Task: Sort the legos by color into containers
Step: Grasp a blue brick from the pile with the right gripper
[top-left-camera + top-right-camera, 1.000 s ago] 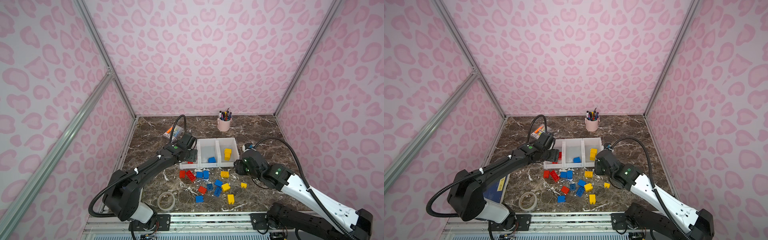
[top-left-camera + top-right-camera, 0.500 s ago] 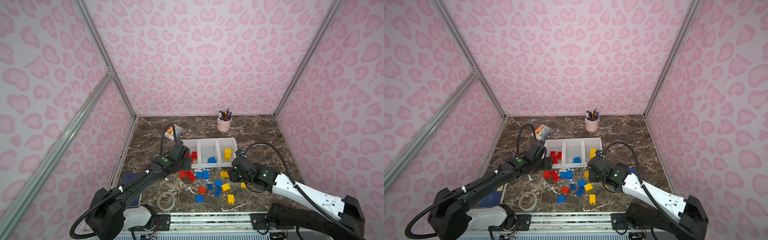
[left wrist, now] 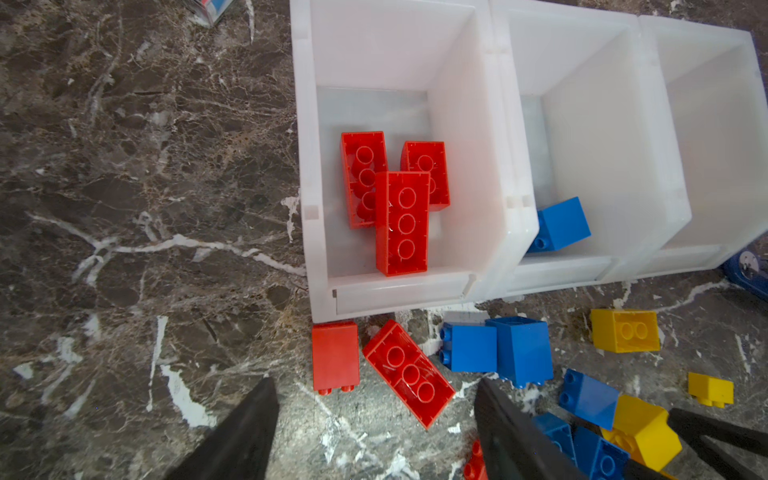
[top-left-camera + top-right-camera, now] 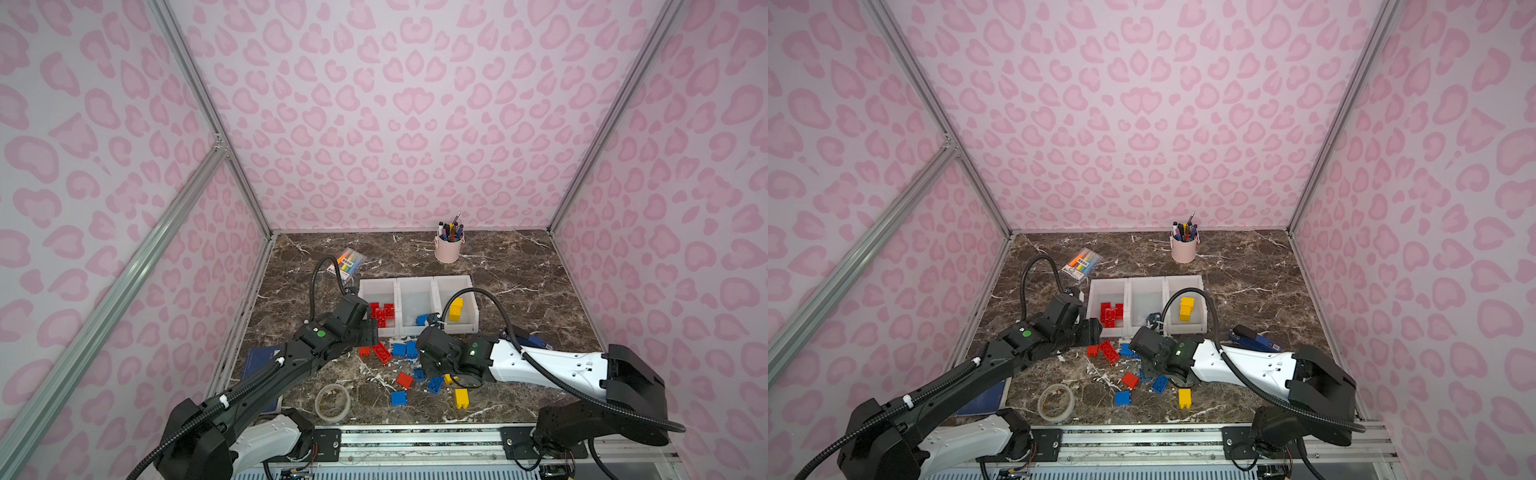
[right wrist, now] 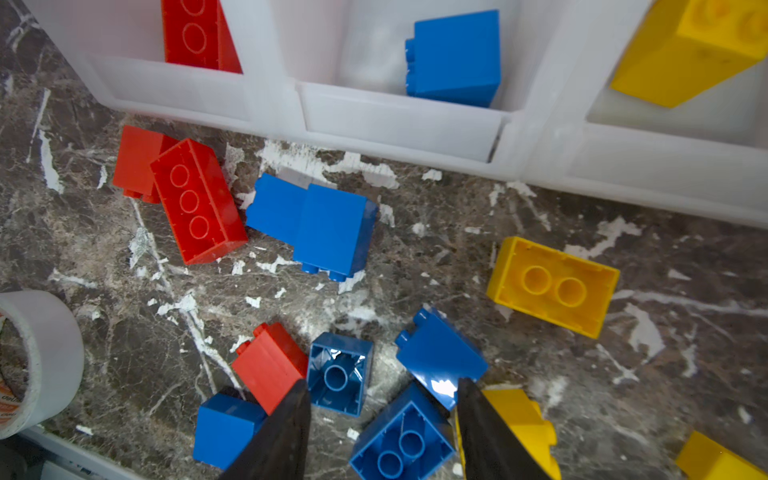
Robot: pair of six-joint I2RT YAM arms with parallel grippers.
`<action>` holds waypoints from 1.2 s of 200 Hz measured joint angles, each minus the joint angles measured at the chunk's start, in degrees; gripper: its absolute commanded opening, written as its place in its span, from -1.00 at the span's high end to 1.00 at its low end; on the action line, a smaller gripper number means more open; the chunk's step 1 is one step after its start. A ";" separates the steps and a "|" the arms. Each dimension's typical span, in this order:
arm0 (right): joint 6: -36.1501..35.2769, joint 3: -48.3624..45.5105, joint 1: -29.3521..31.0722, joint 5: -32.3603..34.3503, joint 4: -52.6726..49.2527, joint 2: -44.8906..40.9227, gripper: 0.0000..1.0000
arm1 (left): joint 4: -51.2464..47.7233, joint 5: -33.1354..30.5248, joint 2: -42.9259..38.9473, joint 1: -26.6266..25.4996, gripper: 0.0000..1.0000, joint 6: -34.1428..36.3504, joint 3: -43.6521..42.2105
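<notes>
The light is bright and soft all over, and it seems to come from above. The pink walls look pale and a bit washed out. Shadows on the dark table are small and faint. In both top views the straight metal posts lean outward at the edges. Up close, the white containers glow so bright that their sides nearly melt together. One blue lego has a little white shine. The roll of tape looks fuzzy.

Both arms low, left end effector and right end effector parted.
</notes>
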 measured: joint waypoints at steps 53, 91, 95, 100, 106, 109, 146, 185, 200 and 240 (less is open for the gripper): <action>1.03 1.99 1.70 -1.46 2.14 6.82 0.01 | 0.00 0.13 -0.70 0.00 -0.53 -0.63 -1.11; 1.49 2.03 1.75 -2.49 2.69 8.90 0.08 | 0.02 0.33 -0.74 0.00 -0.53 -0.68 -1.38; 1.49 2.03 1.77 -2.47 2.73 9.11 0.08 | 0.02 0.33 -0.74 0.00 -0.53 -0.68 -1.40; 1.55 2.03 1.84 -2.49 2.82 9.40 0.09 | 0.00 0.35 -0.74 0.00 -0.53 -0.68 -1.42; 1.73 2.08 1.92 -2.56 2.91 9.79 0.10 | 0.02 0.37 -0.76 0.00 -0.53 -0.68 -1.44; 1.81 2.14 1.97 -2.69 2.91 9.99 0.10 | 0.02 0.39 -0.76 0.00 -0.53 -0.70 -1.44; 2.32 2.75 2.71 -3.10 3.06 12.37 0.21 | 0.00 0.55 -0.87 0.00 -0.53 -1.01 -1.57; 2.95 3.13 3.02 -2.95 3.04 13.00 0.35 | 0.00 0.55 -1.29 0.00 -0.53 -1.01 -1.57; 2.97 3.26 3.08 -2.86 2.99 12.98 0.39 | -0.02 0.55 -1.46 0.00 -0.53 -1.01 -1.60; 2.69 4.17 3.13 -2.29 1.49 11.41 0.43 | -0.09 0.55 -1.81 0.00 -0.53 -1.01 -1.70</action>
